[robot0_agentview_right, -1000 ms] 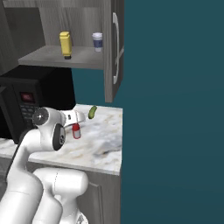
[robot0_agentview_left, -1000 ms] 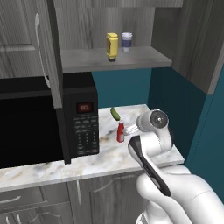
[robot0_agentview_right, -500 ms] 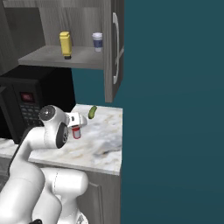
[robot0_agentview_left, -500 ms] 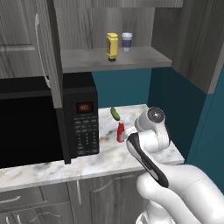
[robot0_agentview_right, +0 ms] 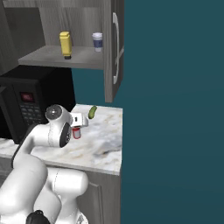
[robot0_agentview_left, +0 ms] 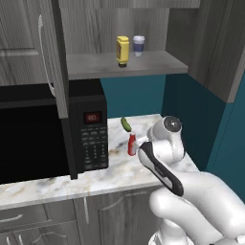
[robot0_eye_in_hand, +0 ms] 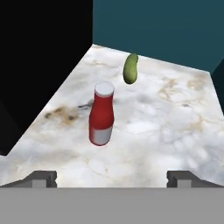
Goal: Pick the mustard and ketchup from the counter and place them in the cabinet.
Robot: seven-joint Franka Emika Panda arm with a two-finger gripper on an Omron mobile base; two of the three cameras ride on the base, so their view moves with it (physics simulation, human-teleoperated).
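Observation:
The ketchup (robot0_eye_in_hand: 101, 114), a slim red bottle with a white cap, stands upright on the marble counter (robot0_eye_in_hand: 166, 127), ahead of my gripper (robot0_eye_in_hand: 112, 178) and slightly left of its centre. The gripper is open, fingertips wide apart with nothing between them and clear of the bottle. From the base cameras the ketchup (robot0_agentview_left: 132, 144) (robot0_agentview_right: 76, 132) sits just beyond my white hand. The mustard (robot0_agentview_left: 122, 51) (robot0_agentview_right: 65, 43) stands on the shelf of the cabinet (robot0_agentview_left: 153, 64), whose door (robot0_agentview_right: 111, 48) is swung open.
A green pickle (robot0_eye_in_hand: 130, 68) (robot0_agentview_left: 126, 124) lies on the counter behind the ketchup. The black microwave (robot0_agentview_left: 43, 134) (robot0_agentview_right: 26, 98) walls off the left side. A white-and-blue paper cup (robot0_agentview_left: 139, 45) stands beside the mustard. A teal wall closes the back and right.
My hand has crept a little closer to the ketchup. The bottle, pickle and shelf items have not moved.

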